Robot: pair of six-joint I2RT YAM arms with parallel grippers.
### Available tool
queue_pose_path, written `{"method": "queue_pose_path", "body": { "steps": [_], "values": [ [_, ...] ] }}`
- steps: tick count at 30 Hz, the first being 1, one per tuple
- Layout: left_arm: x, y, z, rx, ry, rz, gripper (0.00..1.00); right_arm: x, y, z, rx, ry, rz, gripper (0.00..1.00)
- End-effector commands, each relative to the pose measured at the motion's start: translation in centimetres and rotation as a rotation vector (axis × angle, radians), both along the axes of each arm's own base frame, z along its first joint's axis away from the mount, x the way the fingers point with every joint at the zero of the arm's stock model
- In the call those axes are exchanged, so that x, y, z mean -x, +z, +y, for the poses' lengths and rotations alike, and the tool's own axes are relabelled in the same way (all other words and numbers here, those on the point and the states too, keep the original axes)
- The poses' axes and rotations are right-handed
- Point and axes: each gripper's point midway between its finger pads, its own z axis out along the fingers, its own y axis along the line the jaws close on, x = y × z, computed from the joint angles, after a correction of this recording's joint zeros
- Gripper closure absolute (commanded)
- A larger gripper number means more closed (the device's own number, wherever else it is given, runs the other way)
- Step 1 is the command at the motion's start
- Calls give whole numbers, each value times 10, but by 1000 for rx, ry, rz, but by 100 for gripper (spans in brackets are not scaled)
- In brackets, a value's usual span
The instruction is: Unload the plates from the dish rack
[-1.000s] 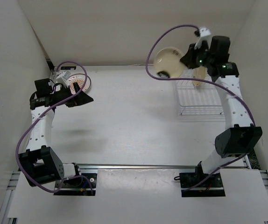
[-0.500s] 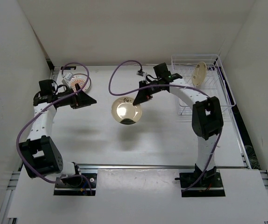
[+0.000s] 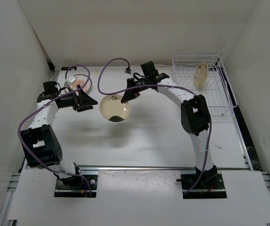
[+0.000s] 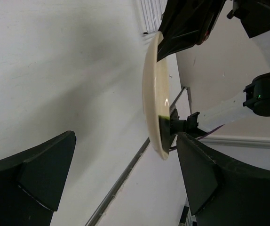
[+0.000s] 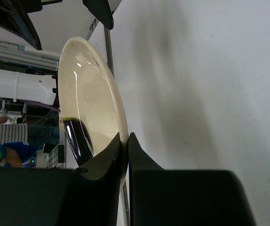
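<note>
Right arm has swung left since half a second ago. The tan plate [image 3: 115,108] was over mid-table then; it is now closer to the left gripper [image 3: 85,100]. A second ago it was up at the back right, by the rack.

- Right gripper [image 3: 128,92]: fingers [image 5: 102,162] pinched tight on the tan plate's rim, one on each face. Plate [image 5: 88,99] is held clear of the table [image 3: 149,136], its shadow on the surface below. There is a dark glossy streak on the concave face; can't tell whether it is a mark or a reflection.
- Left gripper [image 4: 125,179]: fingers [image 4: 45,174] spread wide, holding nothing. From the left wrist the tan plate [image 4: 153,94] shows edge-on, ahead of the gap between the fingers and apart from both.
- Dish rack [image 3: 229,96]: white wire, back right of the table. One pale yellow plate [image 3: 200,74] stands on edge at its far end.
- Sunburst plate [image 3: 81,84]: white with orange pattern, lying flat on the table at back left, just behind the left gripper and partly hidden by the arm.
</note>
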Motion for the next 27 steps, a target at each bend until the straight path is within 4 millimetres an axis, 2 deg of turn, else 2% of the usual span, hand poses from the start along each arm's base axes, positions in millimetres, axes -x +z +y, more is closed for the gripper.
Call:
{"method": "queue_pose_path", "body": {
  "steps": [1, 4, 7, 8, 9, 12, 13, 14, 20, 22, 24, 25, 27],
  "values": [
    [-5, 18, -1, 26, -27, -65, 0, -3, 23, 15, -76, 38, -46, 100],
    [-7, 12, 0, 32, -27, -44, 1, 1, 20, 26, -72, 47, -36, 100],
    [-10, 11, 0, 42, -32, -36, 12, -3, 18, 29, -75, 45, -36, 100],
    [-10, 13, -3, 40, -43, -44, 16, -3, 18, 29, -75, 45, -36, 100],
    [-11, 11, -3, 42, -42, -36, 26, -3, 18, 29, -75, 45, -36, 100],
    [-12, 9, -10, 35, -60, -33, 42, -6, 16, 30, -71, 38, -39, 100],
    [-12, 7, -13, 37, -71, -24, 52, -6, 16, 30, -71, 38, -39, 100],
    [-14, 8, -12, 27, -65, -31, 55, -6, 17, 31, -73, 35, -38, 100],
    [-16, 8, -16, 30, -75, -25, 55, -2, 17, 34, -74, 45, -38, 100],
    [-16, 8, -16, 30, -75, -25, 61, -3, 12, 34, -69, 44, -30, 100],
    [-16, 8, -16, 30, -75, -25, 70, 1, 12, 38, -69, 54, -30, 100],
    [-16, 8, -16, 30, -75, -25, 81, 1, 12, 38, -69, 54, -30, 100],
    [-18, 5, -14, 10, -61, -20, 90, 1, 12, 38, -69, 54, -30, 100]
  ]
}}
